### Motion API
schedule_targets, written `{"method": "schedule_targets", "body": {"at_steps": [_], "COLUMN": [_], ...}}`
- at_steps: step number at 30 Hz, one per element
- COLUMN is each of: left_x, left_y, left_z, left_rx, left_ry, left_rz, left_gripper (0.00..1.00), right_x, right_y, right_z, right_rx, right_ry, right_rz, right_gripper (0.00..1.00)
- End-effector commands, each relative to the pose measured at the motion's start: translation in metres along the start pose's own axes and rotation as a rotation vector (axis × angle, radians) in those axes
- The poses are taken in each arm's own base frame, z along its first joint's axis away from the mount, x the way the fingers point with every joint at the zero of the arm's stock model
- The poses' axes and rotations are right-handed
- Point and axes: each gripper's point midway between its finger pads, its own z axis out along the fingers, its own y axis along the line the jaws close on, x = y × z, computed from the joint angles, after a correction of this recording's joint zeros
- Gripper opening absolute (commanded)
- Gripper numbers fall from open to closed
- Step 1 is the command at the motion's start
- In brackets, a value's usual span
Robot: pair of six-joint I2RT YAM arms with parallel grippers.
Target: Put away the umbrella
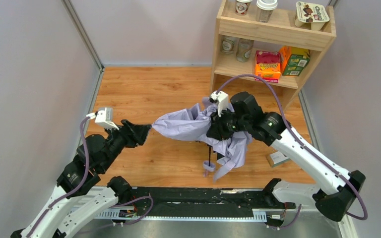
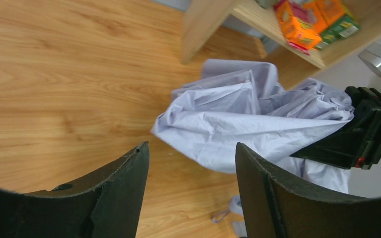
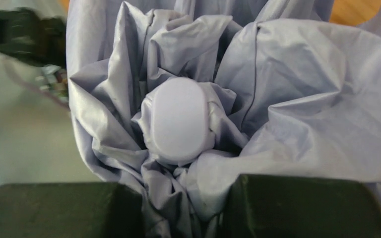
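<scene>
Now the right gripper [image 3: 188, 191] is pinched tight on the bunched umbrella [image 1: 186, 126] over the middle of the table [image 1: 144, 89], while the left gripper [image 2: 192, 151] gapes wide and holds nothing, the fabric's corner just beyond its fingertips.

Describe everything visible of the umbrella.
The umbrella is pale lavender, thin crumpled fabric, loosely bunched, not wrapped. The right gripper pinches its folds near a pale oval cap. A slim black shaft and strap loop hang toward the wooden table. The open left gripper faces its left tip.
</scene>
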Motion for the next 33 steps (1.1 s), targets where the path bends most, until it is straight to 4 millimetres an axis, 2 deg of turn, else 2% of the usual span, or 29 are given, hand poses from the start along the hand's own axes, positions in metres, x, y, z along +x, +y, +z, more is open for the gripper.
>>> {"method": "schedule_targets", "body": {"at_steps": [1,5,8,11,13,17,20,23,28,30,31,33], "left_x": [-0.015,-0.023,-0.017,-0.011,-0.007,-0.002,0.000,-0.001,0.000,-0.001,-0.002,-0.001], "left_y": [0.046,0.045,0.043,0.040,0.037,0.038,0.043,0.048,0.057,0.060,0.061,0.062], "left_z": [-0.022,-0.034,-0.035,-0.034,-0.033,-0.037,-0.043,-0.052,-0.067,-0.070,-0.071,-0.070], "left_rx": [-0.221,-0.180,-0.152,-0.122,-0.102,-0.083,-0.088,-0.086,-0.097,-0.108,-0.108,-0.111], "left_ry": [-0.048,-0.100,-0.096,-0.081,-0.073,-0.073,-0.081,-0.107,-0.129,-0.138,-0.140,-0.137], "left_rz": [0.126,0.133,0.123,0.100,0.087,0.061,0.049,0.030,0.018,0.019,0.023,0.032], "left_gripper": [0.72,0.72,0.72,0.72,0.72,0.72,0.71,0.70,0.69,0.69,0.69,0.69], "right_x": [-0.018,-0.053,-0.084,-0.102,-0.106,-0.097,-0.080,-0.046,0.031,0.058,0.077,0.100], "right_y": [-0.077,-0.125,-0.138,-0.142,-0.139,-0.133,-0.131,-0.131,-0.129,-0.118,-0.111,-0.100], "right_z": [-0.027,-0.061,-0.080,-0.083,-0.070,-0.018,0.022,0.058,0.091,0.103,0.110,0.119], "right_rx": [0.480,0.866,1.150,1.432,1.551,1.585,1.557,1.469,1.275,1.180,1.081,0.949], "right_ry": [0.050,0.019,0.004,0.121,0.190,0.275,0.334,0.452,0.664,0.709,0.771,0.837], "right_rz": [-0.031,-0.067,-0.199,-0.424,-0.533,-0.662,-0.735,-0.781,-0.741,-0.765,-0.749,-0.710], "right_gripper": [0.00,0.00,0.00,0.00,0.00,0.00,0.00,0.00,0.00,0.00,0.00,0.00]}}
